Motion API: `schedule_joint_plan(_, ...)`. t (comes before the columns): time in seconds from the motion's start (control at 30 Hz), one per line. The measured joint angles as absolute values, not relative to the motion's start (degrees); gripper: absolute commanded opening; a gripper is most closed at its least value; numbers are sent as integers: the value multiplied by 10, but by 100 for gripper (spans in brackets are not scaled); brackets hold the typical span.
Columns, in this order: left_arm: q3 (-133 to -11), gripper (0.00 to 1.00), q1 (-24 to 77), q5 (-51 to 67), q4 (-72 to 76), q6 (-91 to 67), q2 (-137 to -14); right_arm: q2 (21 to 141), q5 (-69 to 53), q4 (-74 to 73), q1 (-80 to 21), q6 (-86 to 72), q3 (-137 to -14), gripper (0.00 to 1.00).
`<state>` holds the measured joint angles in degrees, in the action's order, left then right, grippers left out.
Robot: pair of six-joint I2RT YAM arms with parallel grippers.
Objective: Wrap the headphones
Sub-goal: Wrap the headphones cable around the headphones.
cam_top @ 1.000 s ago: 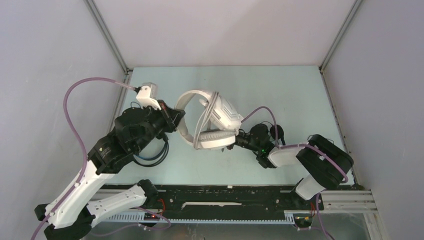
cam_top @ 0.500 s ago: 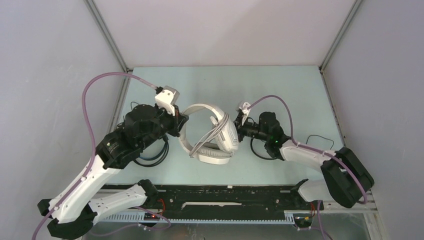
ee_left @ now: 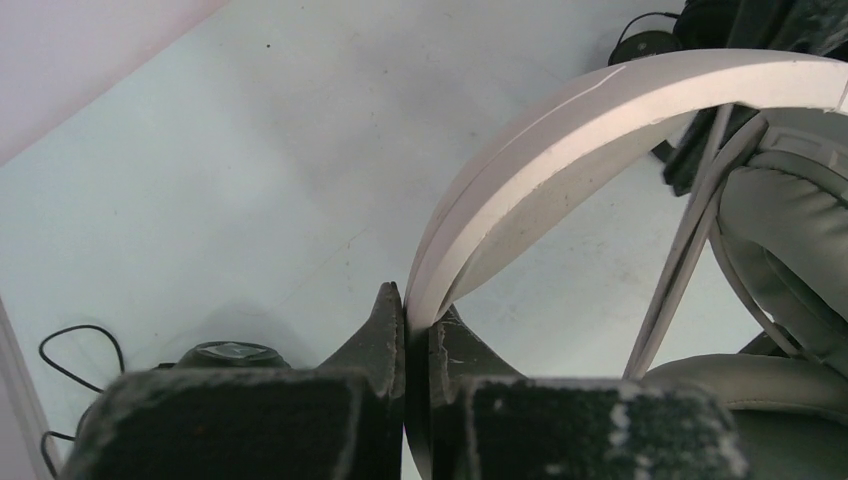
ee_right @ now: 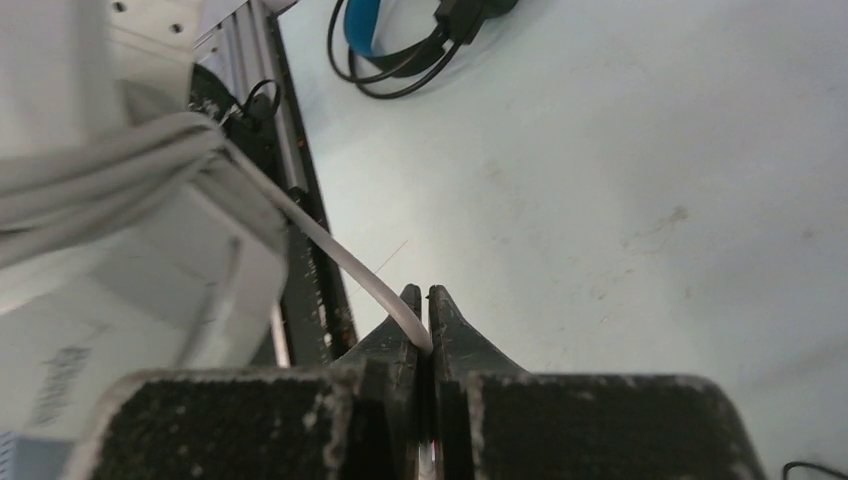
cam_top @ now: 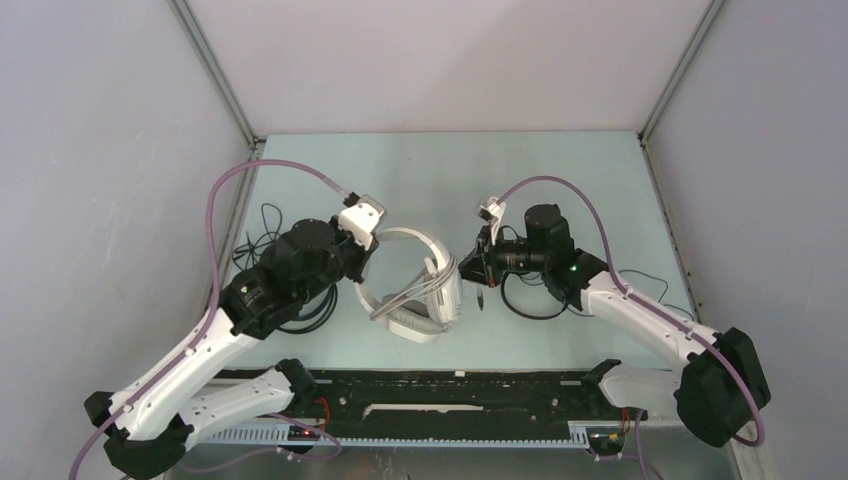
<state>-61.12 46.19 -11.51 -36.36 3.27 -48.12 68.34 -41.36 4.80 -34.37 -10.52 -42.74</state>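
Observation:
The white-grey headphones hang above mid-table, grey cable looped around them several times. My left gripper is shut on the white headband, pinched between the fingertips. My right gripper sits just right of the earcup and is shut on the grey cable, which runs taut from the wound loops into the jaws. The black headphones with blue lining lie under my left arm. The slim all-black headphones lie under my right arm.
Thin black cords trail at the left and right of the table. A black rail runs along the near edge, close to the white headphones. Grey walls close in both sides and the back.
My left gripper has lowered the white headphones, turning them. My right arm moved up a little beside the earcup, bringing the cable with it.

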Motion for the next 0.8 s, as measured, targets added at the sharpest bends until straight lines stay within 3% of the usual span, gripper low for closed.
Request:
schedule_joint_plan(0.4,-581,0,481,-133,-307,137,-496,636,-464,-152,-350,-126,-483,0)
schedule_joint_plan(0.8,-491,0,494,-133,-178,254,-447,630,-493,-189,-350,-182,-491,0)
